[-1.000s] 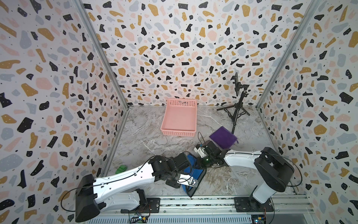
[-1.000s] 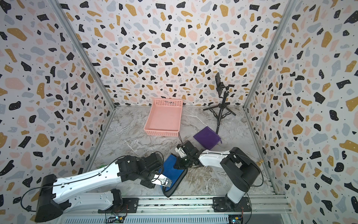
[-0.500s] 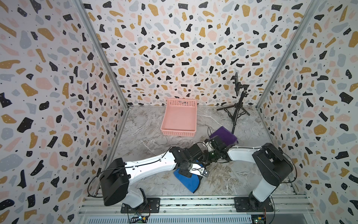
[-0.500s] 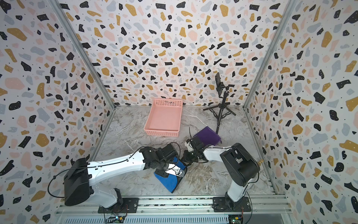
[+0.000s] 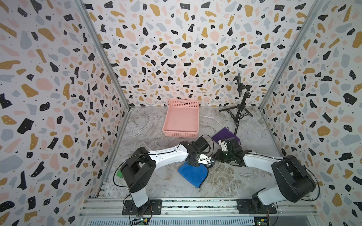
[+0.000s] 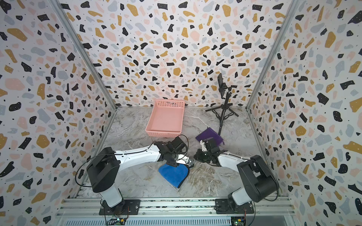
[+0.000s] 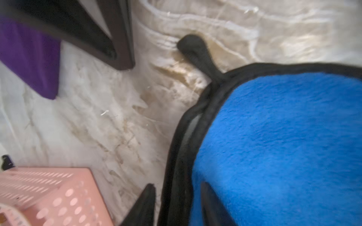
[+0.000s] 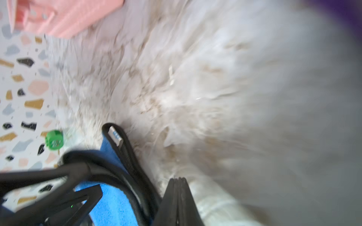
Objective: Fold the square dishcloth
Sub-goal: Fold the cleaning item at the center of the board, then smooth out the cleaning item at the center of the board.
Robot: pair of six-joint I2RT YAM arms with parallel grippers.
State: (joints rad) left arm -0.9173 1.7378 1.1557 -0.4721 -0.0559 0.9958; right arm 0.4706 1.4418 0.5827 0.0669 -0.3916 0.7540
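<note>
The blue dishcloth point(image 5: 193, 174) point(image 6: 173, 173) with black trim lies folded over on the marble table near the front centre. My left gripper point(image 7: 177, 185) is open over the dishcloth's point(image 7: 274, 146) far corner; the black trimmed edge runs between its parted fingers, one over the blue pile and one over bare table. In both top views the left gripper point(image 5: 209, 163) point(image 6: 189, 163) hangs low at that corner. My right gripper point(image 8: 178, 179) is shut with nothing in it, just beside the dishcloth's point(image 8: 113, 203) edge and its hanging loop. The right gripper point(image 5: 215, 156) is close to the left one.
A pink basket point(image 5: 181, 119) stands behind the arms at centre. A purple cloth point(image 5: 225, 135) lies just behind the right wrist. A black tripod point(image 5: 240, 109) stands at the back right. A small green object point(image 5: 119, 174) point(image 8: 54, 140) sits by the left wall.
The left arm carried the cloth's edge away from the front and over, then its jaws opened and let go. The right gripper drew back to the right of the cloth.
</note>
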